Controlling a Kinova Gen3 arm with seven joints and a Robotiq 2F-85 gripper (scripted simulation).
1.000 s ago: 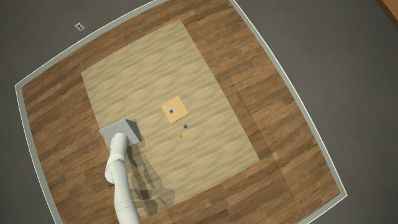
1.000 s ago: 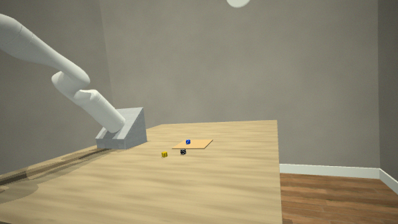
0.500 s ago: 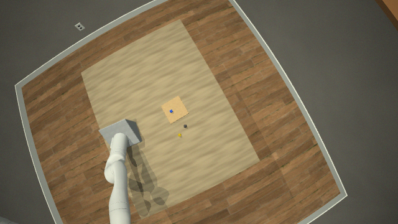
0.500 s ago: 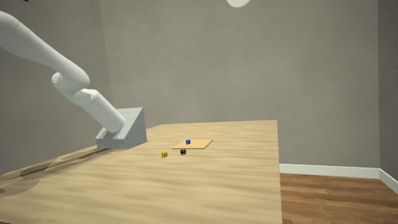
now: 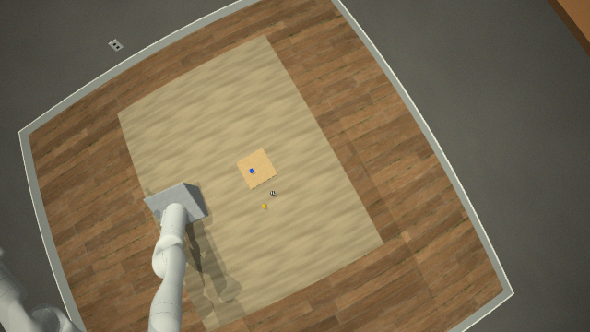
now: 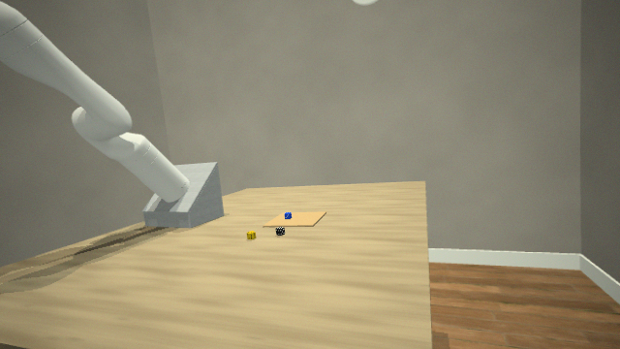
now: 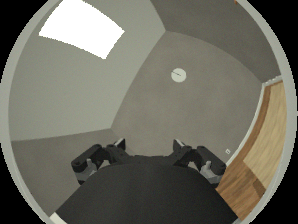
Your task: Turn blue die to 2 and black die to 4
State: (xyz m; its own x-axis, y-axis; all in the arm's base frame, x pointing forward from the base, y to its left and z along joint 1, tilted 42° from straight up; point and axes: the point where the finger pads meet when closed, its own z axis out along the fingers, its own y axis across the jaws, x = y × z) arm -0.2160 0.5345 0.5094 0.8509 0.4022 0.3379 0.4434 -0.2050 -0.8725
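Wooden table [image 5: 304,203] [image 6: 339,281], tan mat [image 5: 263,161] [image 6: 310,219] lying flat, grey walls [image 6: 368,97] [image 7: 200,110], brown plank floor [image 5: 369,115] [image 6: 499,296]

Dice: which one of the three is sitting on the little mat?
The blue die. It alone is on the mat; the black die and yellow die are on the bare table beyond its edge.

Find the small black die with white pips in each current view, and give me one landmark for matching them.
Top: the small black die with white pips is just left of and below centre, off the mat's lower-right edge.
Exterior: left of and below centre, just in front of the mat.
Wrist: not in it.
Shared landmark: the pale wooden table top, at the right edge in the wrist view.
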